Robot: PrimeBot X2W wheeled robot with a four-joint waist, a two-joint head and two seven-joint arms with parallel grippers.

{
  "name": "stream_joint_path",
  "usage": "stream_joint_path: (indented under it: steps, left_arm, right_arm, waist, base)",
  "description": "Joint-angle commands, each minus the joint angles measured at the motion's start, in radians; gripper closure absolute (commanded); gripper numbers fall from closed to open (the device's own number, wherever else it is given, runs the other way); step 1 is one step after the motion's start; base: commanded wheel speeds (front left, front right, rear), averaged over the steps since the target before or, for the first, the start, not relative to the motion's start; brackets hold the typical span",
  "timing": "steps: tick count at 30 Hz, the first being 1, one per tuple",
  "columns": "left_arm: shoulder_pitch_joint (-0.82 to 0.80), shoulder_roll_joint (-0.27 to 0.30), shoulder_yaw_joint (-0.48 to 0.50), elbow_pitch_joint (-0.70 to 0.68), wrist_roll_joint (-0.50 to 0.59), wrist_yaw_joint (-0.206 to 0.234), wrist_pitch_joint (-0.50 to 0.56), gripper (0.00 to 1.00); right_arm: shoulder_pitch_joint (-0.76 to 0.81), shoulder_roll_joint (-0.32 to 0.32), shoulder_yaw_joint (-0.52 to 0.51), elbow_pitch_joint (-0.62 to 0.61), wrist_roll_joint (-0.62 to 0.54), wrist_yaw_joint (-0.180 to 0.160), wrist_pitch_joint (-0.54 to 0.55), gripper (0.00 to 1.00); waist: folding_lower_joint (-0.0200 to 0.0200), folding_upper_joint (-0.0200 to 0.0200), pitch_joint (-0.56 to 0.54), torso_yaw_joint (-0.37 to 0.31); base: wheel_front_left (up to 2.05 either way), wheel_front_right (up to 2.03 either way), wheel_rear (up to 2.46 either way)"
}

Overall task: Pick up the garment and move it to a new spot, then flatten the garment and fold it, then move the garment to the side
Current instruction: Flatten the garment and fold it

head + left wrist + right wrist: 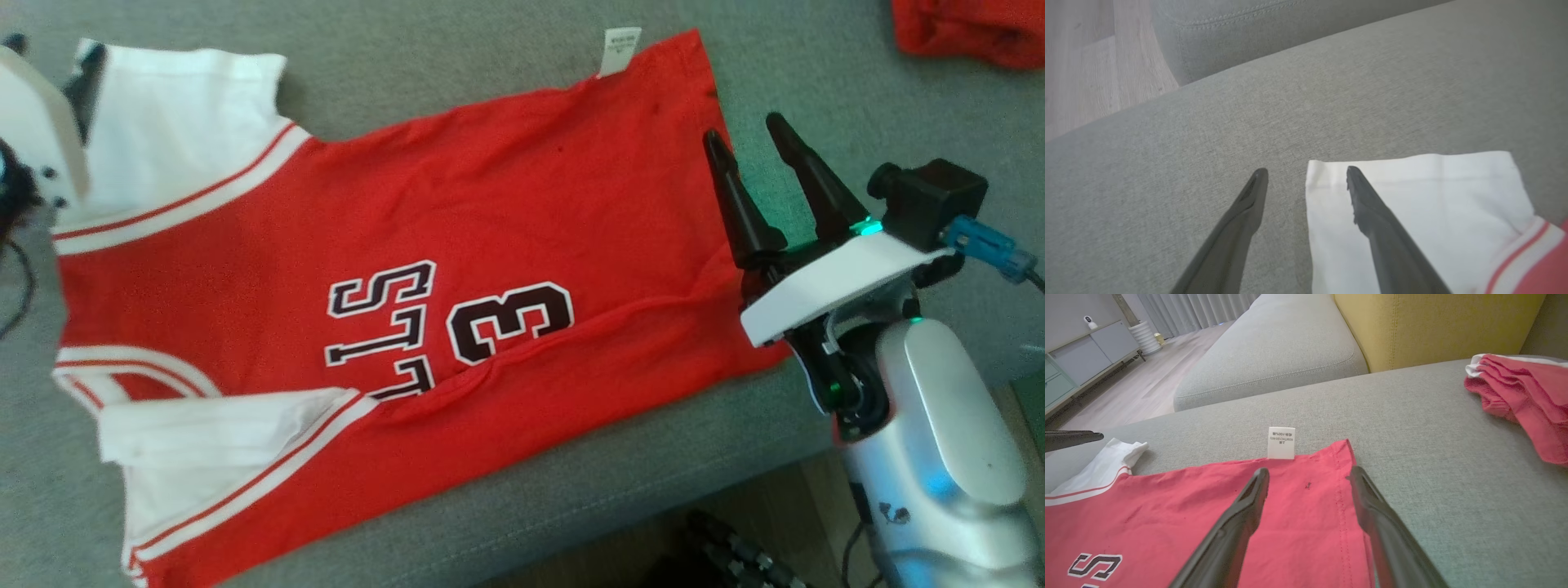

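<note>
The red jersey (408,245) lies spread flat on the grey sofa cushion (490,49). The right gripper (742,129), fingers apart, is at the jersey's right hem. The left gripper (1306,171), fingers apart, straddles the edge of the far-left white sleeve (1412,196). A fold hides part of the lettering (384,327).

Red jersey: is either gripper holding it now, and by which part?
Nothing is held. The left gripper is open over the white sleeve, the right gripper open over the hem of the red jersey.

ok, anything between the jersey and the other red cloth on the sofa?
Nothing, just bare grey cushion from jersey to red cloth, in the right wrist view.
</note>
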Motion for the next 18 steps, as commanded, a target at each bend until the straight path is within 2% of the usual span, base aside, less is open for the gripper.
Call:
stream_joint_path:
  steps: [1,5,8,9,10,11,12,13,18]
  left_arm:
    - [-0.048,0.063,0.050,-0.017,0.004,0.005,0.006,0.00]
    - [-0.068,0.072,0.048,0.018,0.014,0.023,0.017,0.00]
    - [-0.076,0.071,0.039,0.034,0.013,0.018,0.028,0.00]
    - [-0.077,0.069,0.034,0.035,0.012,0.016,0.032,0.21]
    - [-0.077,0.066,0.028,0.037,0.011,0.012,0.036,0.48]
    - [-0.077,0.065,0.022,0.040,0.009,0.007,0.041,0.60]
    - [-0.077,0.063,0.016,0.045,0.007,0.001,0.045,0.77]
    - [-0.074,0.060,0.010,0.047,0.005,-0.002,0.047,1.00]
    - [-0.069,0.049,-0.014,0.044,-0.006,-0.018,0.055,1.00]
  right_arm:
    - [-0.017,-0.011,0.023,-0.030,0.008,-0.001,-0.013,0.00]
    - [-0.031,-0.011,0.034,-0.028,0.013,-0.001,-0.028,0.00]
    - [-0.038,-0.015,0.037,-0.028,0.014,-0.001,-0.037,0.00]
    - [-0.040,-0.017,0.037,-0.028,0.013,-0.001,-0.038,0.00]
    - [-0.041,-0.020,0.037,-0.027,0.012,-0.001,-0.039,0.00]
    - [-0.041,-0.023,0.036,-0.026,0.011,-0.001,-0.039,0.00]
    - [-0.042,-0.025,0.036,-0.024,0.010,-0.001,-0.038,0.00]
    - [-0.044,-0.028,0.037,-0.022,0.008,-0.001,-0.036,0.00]
    - [-0.066,-0.045,0.051,-0.009,-0.001,-0.001,-0.012,0.00]
  waist:
    - [-0.0001,0.0000,0.029,-0.026]
    - [-0.0001,0.0000,0.047,-0.036]
    - [-0.0001,0.0000,0.051,-0.036]
    - [-0.0001,0.0000,0.050,-0.035]
    - [-0.0001,0.0000,0.048,-0.032]
    - [-0.0001,0.0000,0.045,-0.029]
    - [-0.0001,0.0000,0.039,-0.026]
    - [-0.0001,0.0000,0.032,-0.023]
    - [-0.0001,0.0000,0.007,-0.009]
  base:
    - [0.00,0.00,0.00]
    - [0.00,0.00,0.00]
    - [0.00,0.00,0.00]
    - [0.00,0.00,0.00]
    - [0.00,0.00,0.00]
    - [0.00,0.00,0.00]
    - [0.00,0.00,0.00]
    - [0.00,0.00,0.00]
    - [0.00,0.00,0.00]
